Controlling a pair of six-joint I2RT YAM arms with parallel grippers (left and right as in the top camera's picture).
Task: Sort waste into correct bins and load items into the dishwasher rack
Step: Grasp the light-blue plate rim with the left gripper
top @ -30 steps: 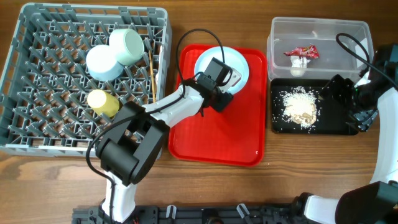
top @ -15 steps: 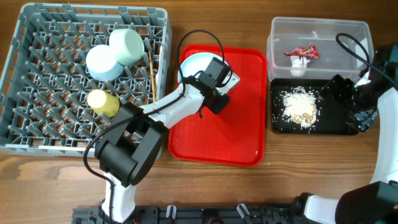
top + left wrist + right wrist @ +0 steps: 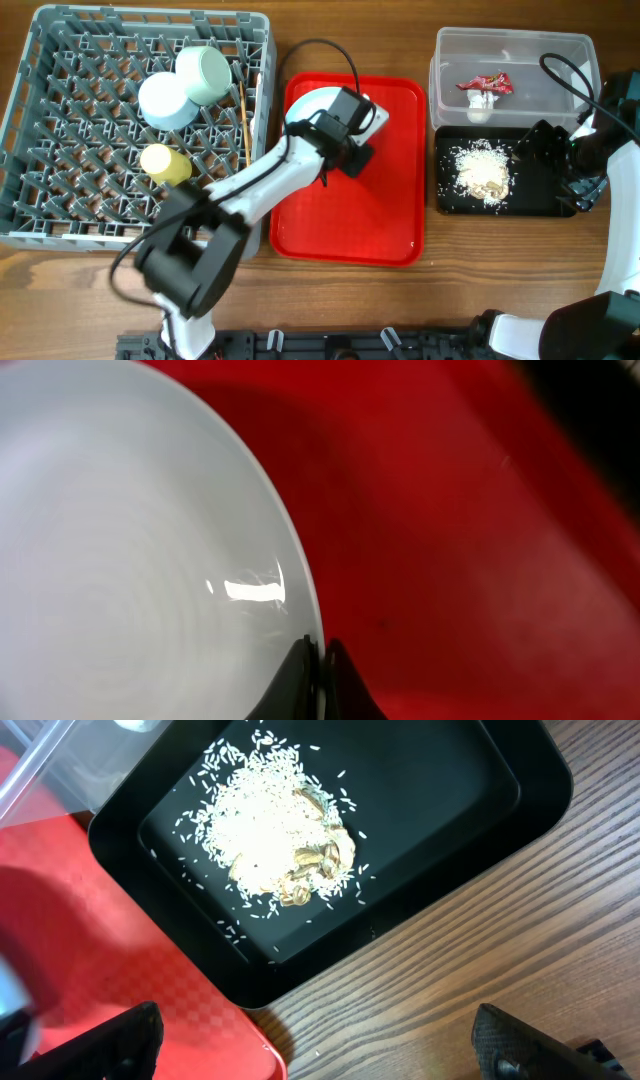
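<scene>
My left gripper [image 3: 338, 122] is shut on the rim of the white plate [image 3: 312, 104] at the red tray's far-left corner. In the left wrist view both fingertips [image 3: 305, 660] pinch the plate [image 3: 130, 550] edge. The grey dishwasher rack [image 3: 60, 215] holds a blue bowl [image 3: 165, 100], a green bowl [image 3: 205, 72], a yellow cup [image 3: 165, 163] and chopsticks [image 3: 244, 120]. A red-and-white wrapper [image 3: 485, 84] lies in the clear tub [image 3: 520, 45]. Beige scraps [image 3: 482, 172] sit in the black tray [image 3: 445, 200]. My right gripper [image 3: 320, 1050] hangs open over that tray's right end, holding nothing.
The red serving tray [image 3: 350, 220] lies between the rack and the bins, its near half bare. Wooden table [image 3: 480, 950] shows beside the black tray [image 3: 480, 780]. The rack's front rows of pegs stand unoccupied.
My left gripper has shut on the plate's rim and drawn the plate leftward across the red tray toward the rack. The right arm has not moved.
</scene>
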